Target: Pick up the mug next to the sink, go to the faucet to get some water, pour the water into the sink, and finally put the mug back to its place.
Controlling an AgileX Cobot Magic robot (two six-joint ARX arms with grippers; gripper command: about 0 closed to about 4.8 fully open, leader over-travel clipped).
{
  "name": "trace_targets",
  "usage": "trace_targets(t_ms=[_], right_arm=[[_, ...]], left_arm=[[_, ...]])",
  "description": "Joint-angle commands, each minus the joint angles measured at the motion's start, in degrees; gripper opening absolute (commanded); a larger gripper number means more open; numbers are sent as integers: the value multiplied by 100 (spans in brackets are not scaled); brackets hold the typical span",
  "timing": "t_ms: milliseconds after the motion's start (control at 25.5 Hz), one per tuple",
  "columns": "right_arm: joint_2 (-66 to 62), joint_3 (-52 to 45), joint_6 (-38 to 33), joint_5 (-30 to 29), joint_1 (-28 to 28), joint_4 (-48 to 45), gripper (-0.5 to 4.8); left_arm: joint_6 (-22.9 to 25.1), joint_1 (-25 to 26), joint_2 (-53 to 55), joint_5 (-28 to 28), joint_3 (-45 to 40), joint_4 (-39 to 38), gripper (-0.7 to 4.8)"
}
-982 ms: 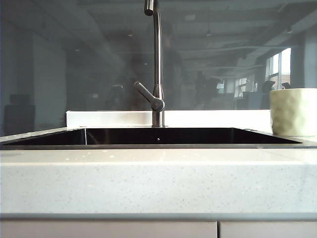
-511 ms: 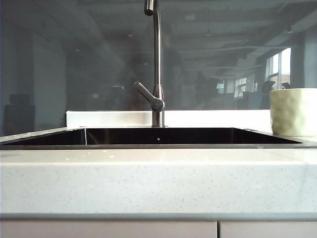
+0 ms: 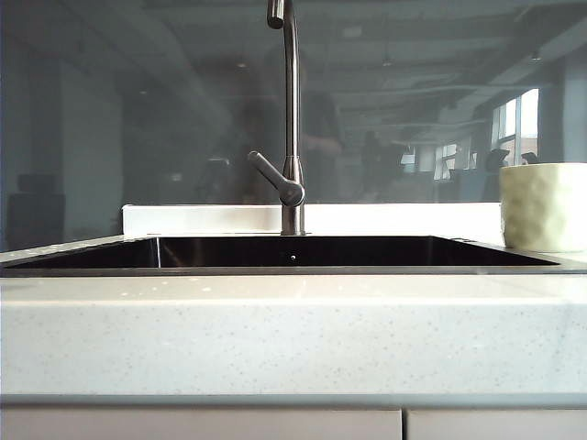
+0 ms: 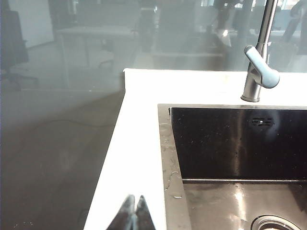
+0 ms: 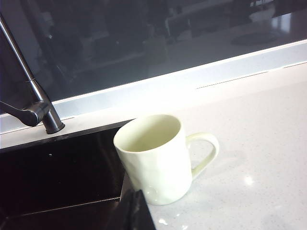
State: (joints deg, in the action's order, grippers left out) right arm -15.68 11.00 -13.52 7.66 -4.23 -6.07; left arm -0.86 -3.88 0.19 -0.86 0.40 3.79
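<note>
The cream-yellow mug (image 3: pixel 545 207) (image 5: pixel 156 155) stands upright and empty on the speckled counter just right of the dark sink (image 3: pixel 293 252) (image 4: pixel 240 143) (image 5: pixel 57 167), its handle turned away from the basin. The steel faucet (image 3: pixel 291 119) (image 4: pixel 259 67) (image 5: pixel 33 103) rises behind the sink's middle, lever angled to the left in the exterior view. My right gripper (image 5: pixel 136 211) is shut with nothing in it, a short way in front of the mug near the sink's corner. My left gripper (image 4: pixel 134 211) is shut and empty over the white counter beside the sink's other end. Neither gripper shows in the exterior view.
A dark glass pane (image 3: pixel 183 110) runs behind the counter (image 3: pixel 293 339), with a low white ledge (image 3: pixel 385 218) at its foot. The sink's drain (image 4: pixel 276 223) shows in the left wrist view. The counter's outer edge (image 4: pixel 112 158) drops off beside my left gripper.
</note>
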Motion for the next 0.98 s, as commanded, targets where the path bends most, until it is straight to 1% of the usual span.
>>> trace_targets(t_ms=[39, 550, 629, 747, 786, 864, 904, 943, 982], right_arm=[[2, 33, 7, 13, 2, -101, -6], [92, 24, 7, 15, 4, -98, -6], [295, -24, 223, 17, 4, -9, -6], [800, -422, 824, 13, 7, -212, -6], [953, -538, 922, 13, 9, -251, -6], [1333, -852, 990, 13, 37, -380, -6], [1517, -1032, 997, -37, 144, -448, -6], [1582, -1091, 997, -129, 212, -450, -6], [1578, -1095, 1023, -376, 380, -356, -6]], left_arm=[[42, 2, 4, 22, 17, 52, -4], [42, 2, 4, 22, 17, 52, -4], [42, 2, 2, 22, 17, 52, -4], [42, 2, 2, 22, 17, 50, -4], [42, 2, 4, 22, 17, 50, -4], [42, 2, 2, 22, 17, 52, -4], [42, 2, 2, 22, 17, 52, -4], [42, 2, 2, 22, 17, 52, -4], [39, 2, 2, 22, 17, 52, -4]])
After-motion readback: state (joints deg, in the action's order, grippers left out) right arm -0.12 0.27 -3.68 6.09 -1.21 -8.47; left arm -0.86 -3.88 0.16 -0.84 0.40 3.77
